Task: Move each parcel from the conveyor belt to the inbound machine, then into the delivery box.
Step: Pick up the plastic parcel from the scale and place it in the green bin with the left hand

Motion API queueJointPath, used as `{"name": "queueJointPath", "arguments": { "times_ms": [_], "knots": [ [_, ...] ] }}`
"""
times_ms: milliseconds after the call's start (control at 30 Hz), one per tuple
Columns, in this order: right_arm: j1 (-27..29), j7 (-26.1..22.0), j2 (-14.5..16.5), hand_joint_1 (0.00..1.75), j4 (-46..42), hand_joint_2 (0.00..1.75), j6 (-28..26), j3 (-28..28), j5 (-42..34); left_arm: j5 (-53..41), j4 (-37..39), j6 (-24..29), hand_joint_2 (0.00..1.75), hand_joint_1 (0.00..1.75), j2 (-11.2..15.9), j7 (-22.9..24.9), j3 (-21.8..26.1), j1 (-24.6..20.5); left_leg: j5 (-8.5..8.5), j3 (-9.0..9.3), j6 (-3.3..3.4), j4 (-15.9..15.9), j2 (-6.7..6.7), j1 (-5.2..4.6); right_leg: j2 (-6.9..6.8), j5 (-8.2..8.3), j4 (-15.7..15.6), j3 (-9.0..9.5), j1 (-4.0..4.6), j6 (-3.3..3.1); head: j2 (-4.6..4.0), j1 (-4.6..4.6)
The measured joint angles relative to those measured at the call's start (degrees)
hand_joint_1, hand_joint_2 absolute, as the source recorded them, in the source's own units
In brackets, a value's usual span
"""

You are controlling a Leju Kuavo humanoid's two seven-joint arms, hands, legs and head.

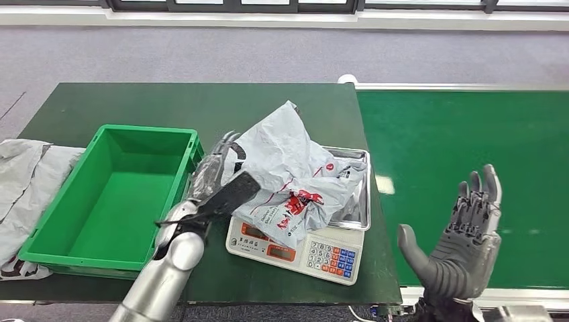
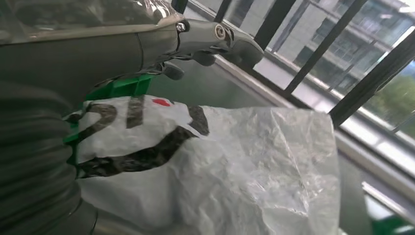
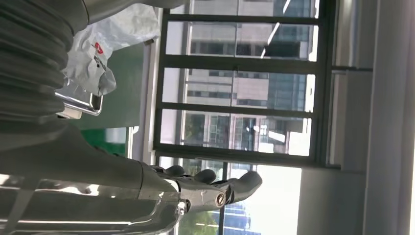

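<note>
Dark green bench (image 1: pixel 134 107) under the head view, and the crumpled grey plastic parcel (image 1: pixel 295 168) sits on the steel-pan weighing scale (image 1: pixel 315 249), so the weighing stop looks reached. Left hand (image 1: pixel 213 176) is against its edge; whether its fingers pinch the plastic, I cannot tell. Empty green plastic crate (image 1: pixel 114 194) just beside still waits. Right hand (image 1: pixel 463 241) hovers over the green conveyor belt (image 1: pixel 456 147), fingers spread, holding nothing. Red printing on the parcel is unreadable.

The crumpled grey plastic parcel bag (image 1: pixel 295 168) bore red and black print. The rectangular plastic delivery box (image 1: pixel 114 194) was bright green, the desk (image 1: pixel 134 104) dark green, the conveyor belt (image 1: pixel 463 141) vivid green. The white scale (image 1: pixel 295 248) had orange displays and blue keys.
</note>
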Motion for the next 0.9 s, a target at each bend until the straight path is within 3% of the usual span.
{"name": "queueJointPath", "arguments": {
  "times_ms": [133, 367, 500, 633, 900],
  "knots": [
    [-1.67, 0.57, 0.44, 0.0, 1.64, 1.75, 0.47, 0.23, 1.08, -2.15, 8.97, -0.82, 1.75, 0.0, -2.1, 1.19, -0.29, -6.13, 0.03, 0.0, -0.01, 0.01, 0.03, -0.01, 0.05, 0.1, 0.0, -0.01, -0.01, 0.03, 0.0, 0.01],
    [-2.48, 0.78, 0.52, 0.0, 3.01, 1.75, 0.53, 0.23, 1.23, -2.75, 15.86, -1.1, 1.75, 0.0, -3.33, 1.35, -0.32, -9.72, 0.02, -0.04, -0.01, 0.0, 0.03, -0.01, 0.06, 0.06, 0.0, -0.06, 0.0, 0.02, 0.0, 0.0],
    [-3.49, 2.33, 0.52, 0.0, 4.39, 1.75, 1.74, 0.66, 1.03, -4.48, 21.16, -6.26, 1.75, 0.0, -4.24, 3.48, -1.11, -12.59, 0.02, -0.06, -0.01, 0.0, 0.01, 0.0, 0.04, 0.05, 0.0, -0.06, 0.0, 0.02, 0.0, 0.0],
    [-5.22, 3.28, 0.8, 0.0, 6.85, 1.75, 2.56, 1.78, 0.93, -8.24, 30.68, -11.18, 1.75, 1.75, -6.25, 6.11, -3.01, -16.52, 0.05, -0.05, 0.01, 0.0, 0.01, -0.01, 0.04, 0.08, 0.0, -0.03, -0.01, 0.03, 0.0, 0.0],
    [-7.12, 5.74, 1.49, 0.0, 8.64, 1.75, 2.6, 2.2, 0.98, -9.86, 41.19, -14.65, 1.75, 1.75, -9.72, 5.54, -4.89, -21.16, 0.05, 0.09, 0.07, 0.0, -0.22, -0.02, -0.16, 0.06, -0.02, 0.24, -0.02, 0.1, 0.0, 0.0]
  ]
}}
